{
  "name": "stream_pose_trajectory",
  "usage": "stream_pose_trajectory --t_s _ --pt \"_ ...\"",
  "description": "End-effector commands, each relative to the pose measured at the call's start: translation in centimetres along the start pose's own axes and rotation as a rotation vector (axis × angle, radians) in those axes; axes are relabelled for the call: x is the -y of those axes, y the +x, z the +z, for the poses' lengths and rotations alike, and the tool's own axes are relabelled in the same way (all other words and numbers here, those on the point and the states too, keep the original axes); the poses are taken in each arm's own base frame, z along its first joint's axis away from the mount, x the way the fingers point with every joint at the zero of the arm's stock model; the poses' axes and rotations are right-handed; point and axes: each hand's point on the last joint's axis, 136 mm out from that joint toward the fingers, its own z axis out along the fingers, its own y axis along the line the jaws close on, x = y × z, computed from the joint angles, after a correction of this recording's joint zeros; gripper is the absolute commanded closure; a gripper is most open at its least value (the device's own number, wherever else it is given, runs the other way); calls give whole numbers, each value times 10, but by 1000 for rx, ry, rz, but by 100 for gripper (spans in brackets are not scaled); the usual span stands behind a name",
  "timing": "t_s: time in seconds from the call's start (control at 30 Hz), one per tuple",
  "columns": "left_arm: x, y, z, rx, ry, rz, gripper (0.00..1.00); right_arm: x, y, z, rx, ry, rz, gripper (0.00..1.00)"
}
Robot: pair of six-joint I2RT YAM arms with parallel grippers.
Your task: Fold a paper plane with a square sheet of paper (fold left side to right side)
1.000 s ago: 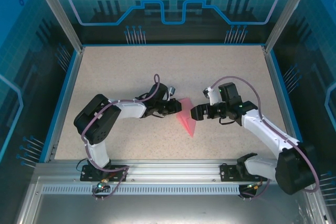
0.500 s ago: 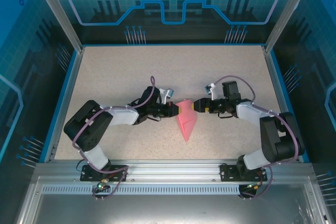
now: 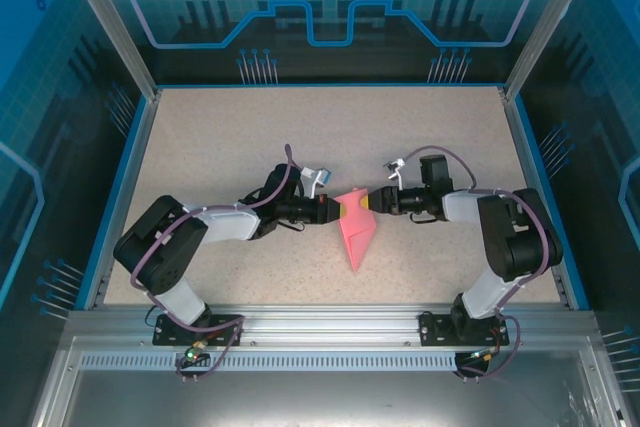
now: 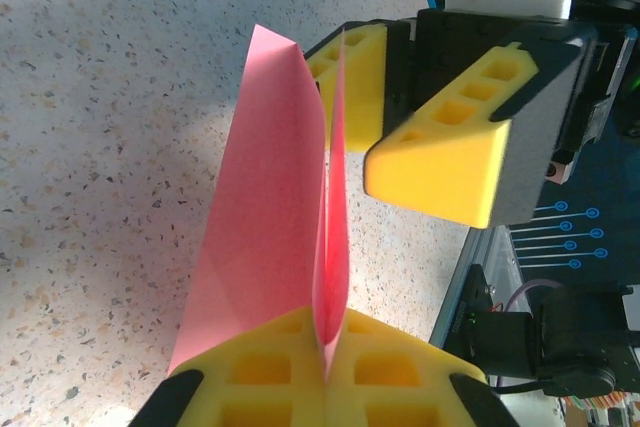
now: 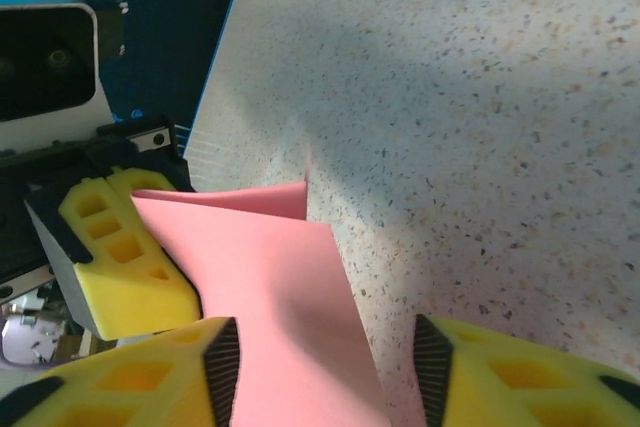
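Left claw [image 3: 333, 210] is pressed together on the sheet of paper [image 3: 355, 234]. It pinches one edge of the pink paper tight. In the left wrist view, its two yellow pads [image 4: 262, 379] sit side by side, and the thin paper is squeezed in the crack between them.

From the left claw, the paper rises in two layers. The layers meet at the pinched spot and spread apart a little farther out, like a slim letter V.

Seen from above, the paper is a folded wedge with a sharp point. Its wide end is right at the tips of the left claw. Its point lies farther from the left claw, toward the side where the arms are bolted down. I cannot tell if the point touches the table [image 3: 200, 147].

Right across the paper from the left claw is the right claw [image 3: 372, 203], and the two face each other tip to tip. The right claw is spread, with one yellow finger [image 4: 445, 162] on each side of the paper's far edge. In the right wrist view there is a gap between the fingers, and the pink paper runs through the middle of it.

The speckled beige table lies under the left claw and all around it.
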Motion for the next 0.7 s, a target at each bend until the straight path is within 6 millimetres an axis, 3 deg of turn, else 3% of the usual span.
stream_pose_trajectory --t_s 0.0,0.37,0.47,0.6,0.67 --pt "7 -1 -4 -1 29 50 100 -2 2 -2 -11 -39 -11 57" --pt "-7 2 0 -22 -25 35 100 8 6 -8 -22 43 2 90" --pt "-9 2 -2 -27 -42 46 93 10 7 -11 -28 72 9 96" --pt "-14 0 -11 -11 -118 75 58 11 7 -13 -32 101 45 98" --pt "-15 -1 -20 8 -182 115 53 13 7 -14 -34 124 81 99"
